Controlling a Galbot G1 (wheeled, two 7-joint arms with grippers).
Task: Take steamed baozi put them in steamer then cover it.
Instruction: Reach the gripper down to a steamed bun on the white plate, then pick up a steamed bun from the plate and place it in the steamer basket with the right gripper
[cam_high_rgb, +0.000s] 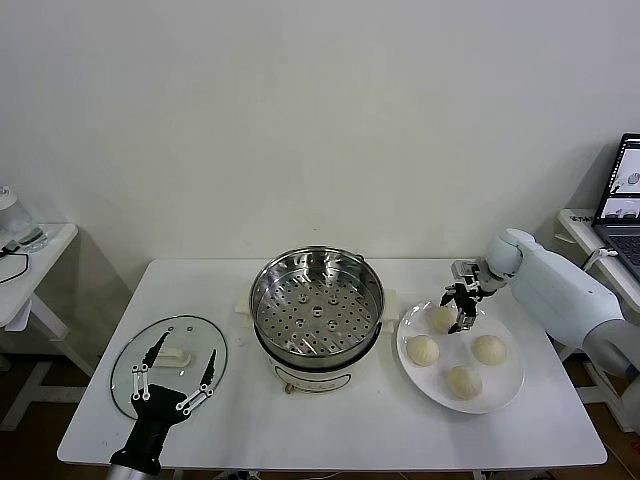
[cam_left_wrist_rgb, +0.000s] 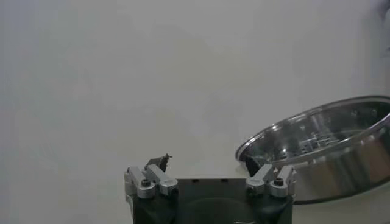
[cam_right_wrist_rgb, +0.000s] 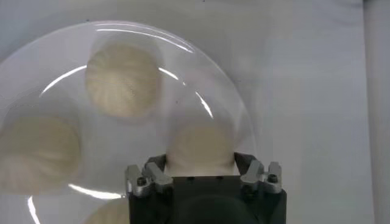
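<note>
Currently on the white surface (cam_high_rgb: 330, 420): steamer (cam_high_rgb: 317, 305) at centre, uncovered, tray bare. Cover (cam_high_rgb: 168, 362) lies flat at its 8 o'clock, left end effector (cam_high_rgb: 178, 375) spread wide above it. White plate (cam_high_rgb: 508, 380) at the steamer's 3 o'clock carries four baozi (cam_high_rgb: 422, 350). Right end effector (cam_high_rgb: 461, 307), fingers parted, straddles the plate's 11 o'clock bun (cam_right_wrist_rgb: 201, 148).

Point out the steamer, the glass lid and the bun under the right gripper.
steamer (cam_high_rgb: 316, 312), head view, perforated tray.
glass lid (cam_high_rgb: 190, 335), head view, glass by handle.
bun (cam_right_wrist_rgb: 200, 149), right wrist view, its top.
</note>
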